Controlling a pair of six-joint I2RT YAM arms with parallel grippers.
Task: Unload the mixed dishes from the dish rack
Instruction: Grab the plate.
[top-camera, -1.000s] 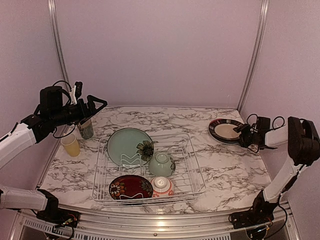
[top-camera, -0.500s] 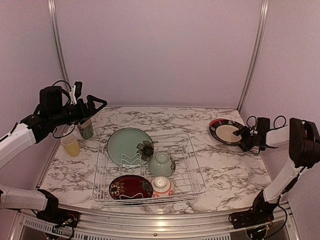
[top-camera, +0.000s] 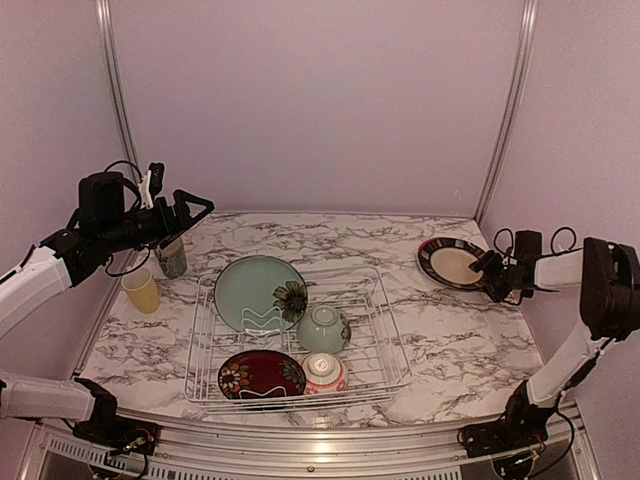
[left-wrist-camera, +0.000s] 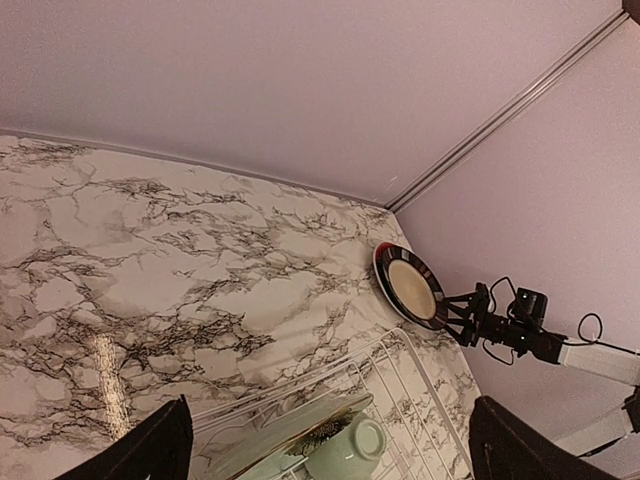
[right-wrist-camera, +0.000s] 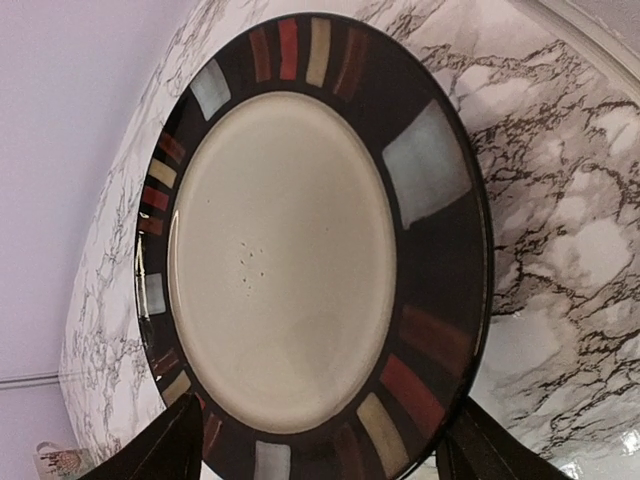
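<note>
The dish rack (top-camera: 340, 271) stands mid-table. It holds a teal floral plate (top-camera: 255, 292) on edge, a pale green bowl (top-camera: 323, 328), a red-striped white bowl (top-camera: 324, 372) and a dark red floral plate (top-camera: 261, 375). A black-rimmed cream plate (top-camera: 452, 262) lies on the table at the right rear. My right gripper (top-camera: 487, 270) is open at its right rim; in the right wrist view the plate (right-wrist-camera: 280, 250) fills the frame, with the gripper (right-wrist-camera: 320, 468) straddling its near edge. My left gripper (top-camera: 190, 207) hangs open and empty above the patterned tall cup (top-camera: 172, 257).
A yellow cup (top-camera: 142, 290) stands on the table left of the rack, near the left wall. From the left wrist, the rack's far corner (left-wrist-camera: 400, 345), the green bowl (left-wrist-camera: 358, 450) and the cream plate (left-wrist-camera: 412, 288) show. Walls close in on three sides.
The right gripper's jaws have widened at the cream plate's rim, and the plate is still tilted, its right rim raised off the table. The left arm has not moved.
</note>
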